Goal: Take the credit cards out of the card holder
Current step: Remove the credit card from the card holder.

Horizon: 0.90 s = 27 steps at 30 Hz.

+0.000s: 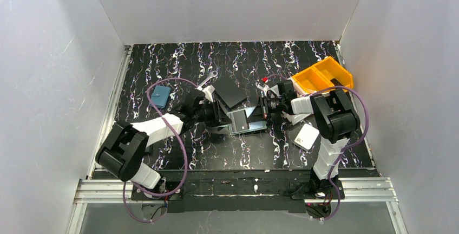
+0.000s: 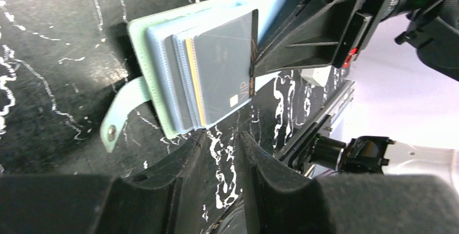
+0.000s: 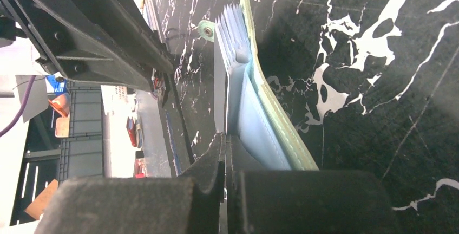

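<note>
Black marbled surface (image 1: 162, 66): mint card holder (image 2: 151, 71) lies open at its middle, between my arms. Grey card (image 2: 224, 71) sticks out of it, my right jaws pinched on its edge. My left jaws narrow, holding nothing, just beside the holder.

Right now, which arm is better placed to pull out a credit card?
Right: the right gripper is shut on the grey credit card's edge; the left gripper is open, empty, just short of the card holder.

The card holder (image 1: 238, 121) lies mid-table (image 1: 157, 60), a card (image 2: 224, 74) tucked in it. Just behind it sits a plate (image 1: 230, 93); well left, a pouch (image 1: 159, 96); right, a box (image 1: 307, 136); behind-right, a bin (image 1: 322, 76).
</note>
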Motion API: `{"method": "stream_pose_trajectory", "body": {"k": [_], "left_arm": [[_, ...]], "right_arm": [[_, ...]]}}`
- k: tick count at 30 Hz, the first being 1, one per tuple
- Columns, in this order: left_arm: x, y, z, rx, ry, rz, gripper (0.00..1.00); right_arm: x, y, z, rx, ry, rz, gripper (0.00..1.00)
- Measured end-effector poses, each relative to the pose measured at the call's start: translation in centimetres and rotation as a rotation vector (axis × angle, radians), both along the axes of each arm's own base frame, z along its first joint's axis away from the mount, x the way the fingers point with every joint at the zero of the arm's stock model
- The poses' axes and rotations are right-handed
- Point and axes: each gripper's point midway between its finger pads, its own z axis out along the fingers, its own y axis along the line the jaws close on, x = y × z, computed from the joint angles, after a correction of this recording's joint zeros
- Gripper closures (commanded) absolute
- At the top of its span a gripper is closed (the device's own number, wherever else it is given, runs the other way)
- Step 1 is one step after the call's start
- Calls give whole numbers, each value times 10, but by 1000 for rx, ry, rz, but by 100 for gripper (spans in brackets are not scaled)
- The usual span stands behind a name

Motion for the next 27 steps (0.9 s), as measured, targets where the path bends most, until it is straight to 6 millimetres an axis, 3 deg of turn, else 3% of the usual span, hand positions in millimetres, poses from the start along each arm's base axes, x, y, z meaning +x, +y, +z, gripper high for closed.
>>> {"method": "stream_pose_trajectory", "body": {"k": [8,13,18,27], "left_arm": [[-1,-15,-3,-81,37,-15,71],[0,-16,-26,-53,86,-13,83],[3,-20,-48,-38,137,-20,89],[8,-24,-50,-40,130,-33,99]], "right_arm": [[-1,2,0,2,-14,10,99],[-5,4,-12,-58,-12,35,99],[-7,2,-22,-116,-17,43,98],[-9,-1,-24,-142,-5,47,72]]}}
